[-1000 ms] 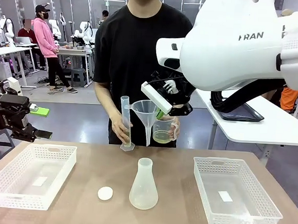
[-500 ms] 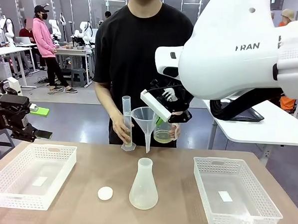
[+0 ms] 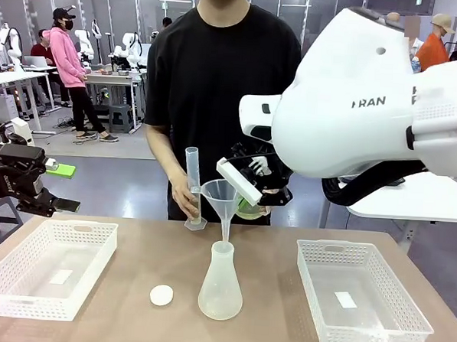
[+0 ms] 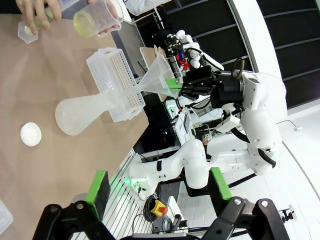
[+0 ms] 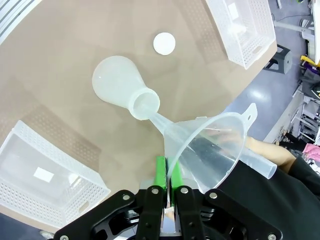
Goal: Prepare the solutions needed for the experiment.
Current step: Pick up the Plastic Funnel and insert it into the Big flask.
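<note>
A frosted conical flask stands mid-table and looks empty; the solutions do not show in it. My right gripper is shut on the rim of a clear funnel. It holds the funnel tilted, with the stem tip at the flask's mouth. Across the table, a person holds a graduated cylinder in one hand. The other hand holds a jug of pale yellow liquid, mostly hidden behind my gripper in the front view. My left gripper hangs open above the left basket's far edge, holding nothing.
A white basket sits at the left and another basket at the right. A small round white cap lies left of the flask. Bare tabletop lies in front of the flask.
My right gripper has brought the funnel down and slightly nearer, so its stem now meets the flask's mouth. The jug is more hidden behind the gripper. The left arm has stayed still.
</note>
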You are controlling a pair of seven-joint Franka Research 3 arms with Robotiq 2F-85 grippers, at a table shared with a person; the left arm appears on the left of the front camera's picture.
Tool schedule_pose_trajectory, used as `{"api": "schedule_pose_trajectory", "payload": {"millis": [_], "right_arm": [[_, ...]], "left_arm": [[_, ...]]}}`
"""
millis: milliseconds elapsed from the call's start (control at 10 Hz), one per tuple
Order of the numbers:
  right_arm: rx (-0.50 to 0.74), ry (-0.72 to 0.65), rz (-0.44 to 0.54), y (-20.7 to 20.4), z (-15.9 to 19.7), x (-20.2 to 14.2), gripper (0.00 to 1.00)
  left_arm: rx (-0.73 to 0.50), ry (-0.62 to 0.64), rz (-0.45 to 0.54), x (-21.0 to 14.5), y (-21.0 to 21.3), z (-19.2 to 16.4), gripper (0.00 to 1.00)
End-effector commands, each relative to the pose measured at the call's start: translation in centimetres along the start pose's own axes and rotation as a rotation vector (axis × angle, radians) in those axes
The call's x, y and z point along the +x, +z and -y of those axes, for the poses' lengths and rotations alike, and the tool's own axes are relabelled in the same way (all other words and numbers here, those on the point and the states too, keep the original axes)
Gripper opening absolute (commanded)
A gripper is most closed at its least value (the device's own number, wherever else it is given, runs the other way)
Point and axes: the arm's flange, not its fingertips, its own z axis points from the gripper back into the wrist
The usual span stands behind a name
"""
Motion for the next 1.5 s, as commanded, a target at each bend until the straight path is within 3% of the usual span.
{"api": "schedule_pose_trajectory", "payload": {"millis": [0, 1200, 1300, 1400], "right_arm": [[-0.036, 0.029, 0.040, -1.3, -0.4, -0.5, 0.04], [0.002, 0.049, 0.105, -7.1, -2.9, -0.5, 0.04], [0.001, 0.054, 0.110, -7.1, -3.0, -0.5, 0.22], [0.004, 0.050, 0.108, -7.1, -3.1, -0.4, 0.24]], "left_arm": [[-0.026, -0.007, 0.014, 0.2, -0.2, 0.1, 1.00], [-0.026, -0.007, 0.014, 0.2, -0.2, 0.1, 1.00], [-0.026, -0.007, 0.014, 0.2, -0.2, 0.1, 1.00], [-0.026, -0.007, 0.014, 0.2, -0.2, 0.1, 1.00]]}}
